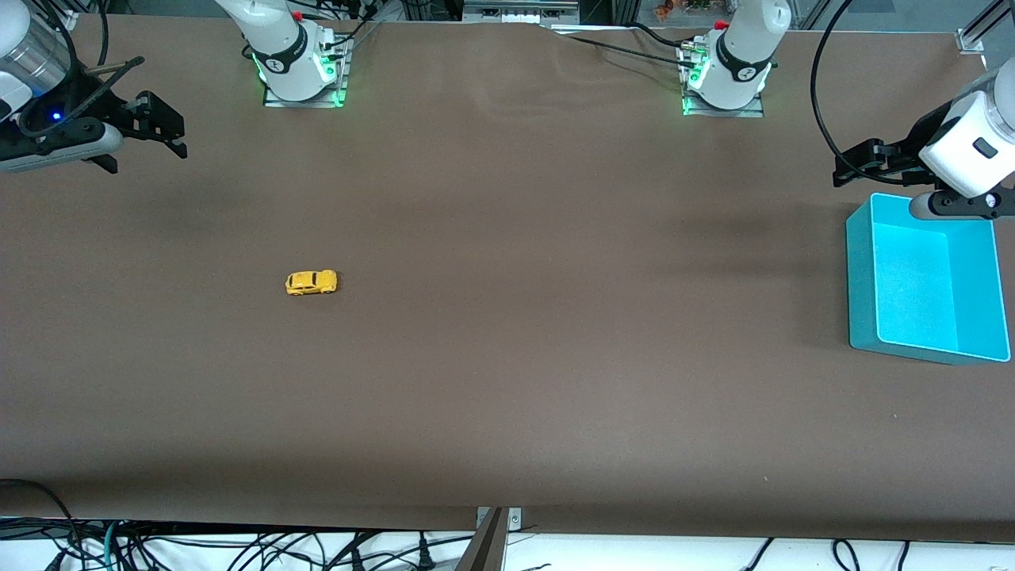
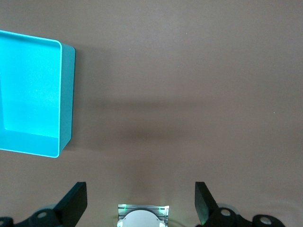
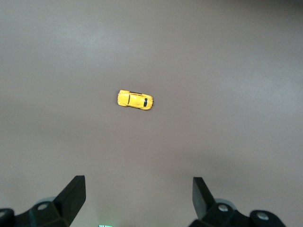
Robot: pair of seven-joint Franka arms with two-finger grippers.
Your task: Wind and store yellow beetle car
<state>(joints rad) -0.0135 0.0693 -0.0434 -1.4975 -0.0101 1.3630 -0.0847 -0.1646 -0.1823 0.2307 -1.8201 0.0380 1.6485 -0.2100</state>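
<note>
The car [image 1: 311, 282] is sitting on its wheels on the brown table [image 1: 507, 396], toward the right arm's end. It's lying lengthwise along the table, with bare tabletop all around it and nothing touching it. From the right wrist view you look straight down on it [image 3: 135, 100]: yellow roof, dark window, rounded body.

The bin [image 1: 860, 277] is at the left arm's end, turquoise, open on top, and well apart from the car. It reaches a bit nearer the front camera than the car does, but most of it sits level with the car or farther off. In the left wrist view its wall [image 2: 66, 99] shows as a darker strip around a bright floor.

Farther back and up in the air, the right gripper [image 1: 162, 131] hangs over bare table at its own end. Its fingers [image 3: 71, 198] are spread wide with nothing between them. That arm is just waiting.

The left gripper [image 1: 860, 162] hangs over the table just beside the bin's farther edge, also spread wide, fingers [image 2: 73, 203] holding nothing. Same deal, waiting.

The two arm bases stand along the farthest edge of the table, lit green.
</note>
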